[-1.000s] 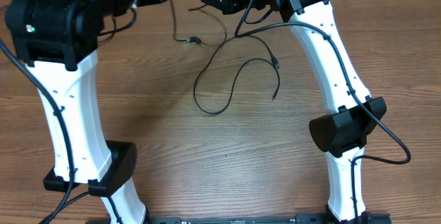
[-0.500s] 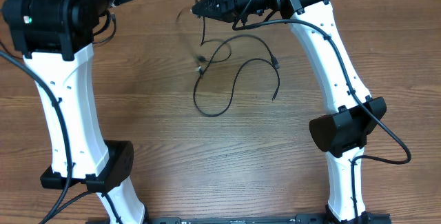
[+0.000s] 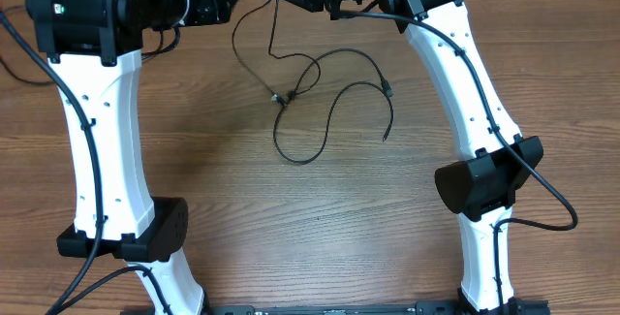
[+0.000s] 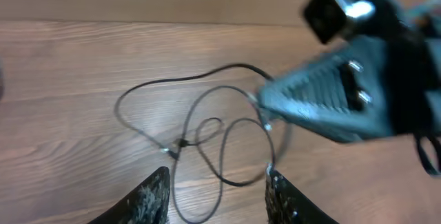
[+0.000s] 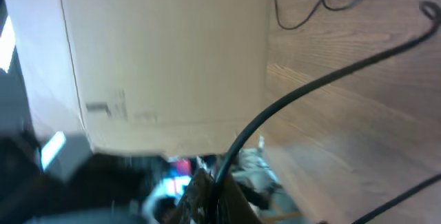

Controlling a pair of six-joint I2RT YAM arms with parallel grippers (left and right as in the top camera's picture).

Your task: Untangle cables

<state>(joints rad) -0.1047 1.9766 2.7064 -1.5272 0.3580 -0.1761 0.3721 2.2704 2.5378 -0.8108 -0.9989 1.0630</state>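
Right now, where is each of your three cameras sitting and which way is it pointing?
Overhead: fixed above the table, looking straight down at the cables; left arm and right arm show.
Left wrist: on the left arm, looking past its open left gripper down at the cables; its fingers show.
Right wrist: on the right arm, tilted, facing a tan surface; the right gripper shows, shut on one of the cables.
Shared: overhead and left wrist both see the cables and right gripper.
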